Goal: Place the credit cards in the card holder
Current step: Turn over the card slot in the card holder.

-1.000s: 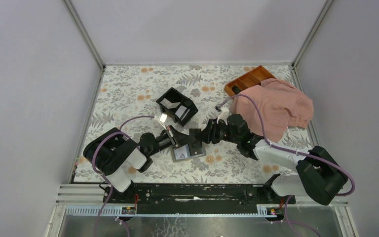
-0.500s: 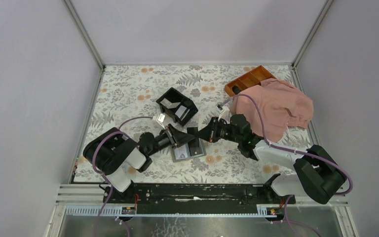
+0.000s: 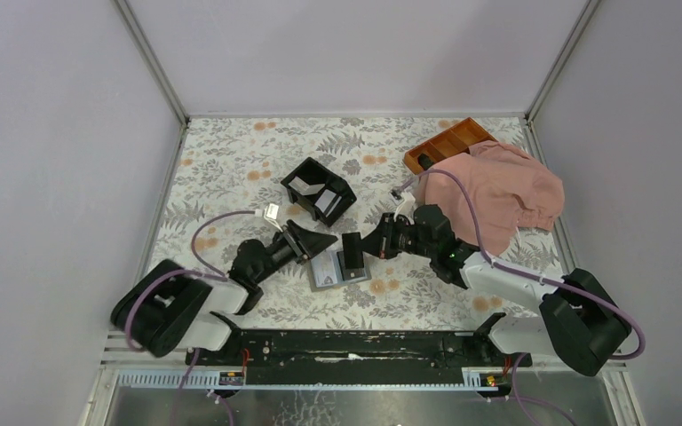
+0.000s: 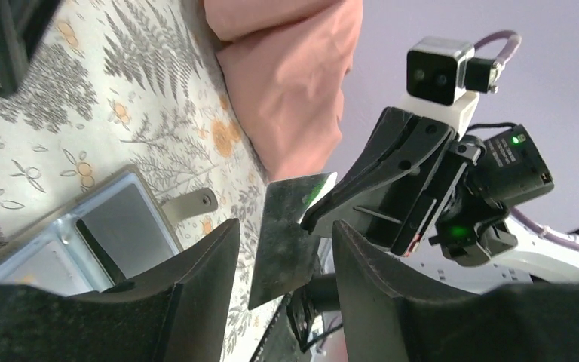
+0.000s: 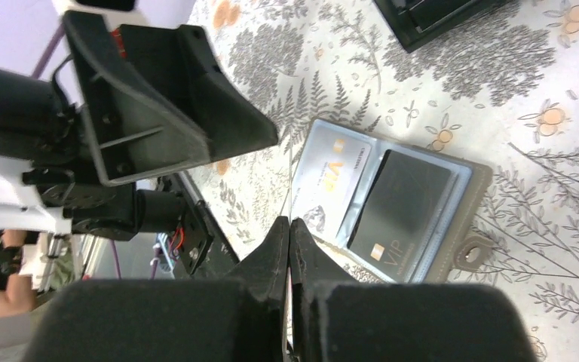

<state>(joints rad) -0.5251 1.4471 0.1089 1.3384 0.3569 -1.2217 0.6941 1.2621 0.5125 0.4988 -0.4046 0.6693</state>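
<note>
Surroundings: a black box (image 3: 318, 189) with two compartments stands on the floral table (image 3: 231, 160), beyond the left arm. An orange tray (image 3: 444, 142) lies at the far right corner, partly covered by a pink cloth (image 3: 497, 191). The cloth lies just behind the right arm's wrist. Nothing lies between the two grippers and the card holder (image 3: 330, 273).

Card holder: it lies open and flat on the table near the front centre, below the two grippers. In the right wrist view, one pocket holds a pale card (image 5: 332, 170) and the other a dark VIP card (image 5: 401, 202).

Right arm: it reaches low and to the left across the table. The right gripper (image 3: 364, 248) is clamped on a dark credit card (image 3: 352, 251), held nearly flat above the holder's right half; the fingers (image 5: 271, 256) press together on the card's thin edge.

Left arm: it lies low, reaching right. The left gripper (image 3: 320, 241) faces the right gripper, jaws spread apart and gripping nothing. In the left wrist view the held card shows through the gap between its fingers (image 4: 203, 294)
</note>
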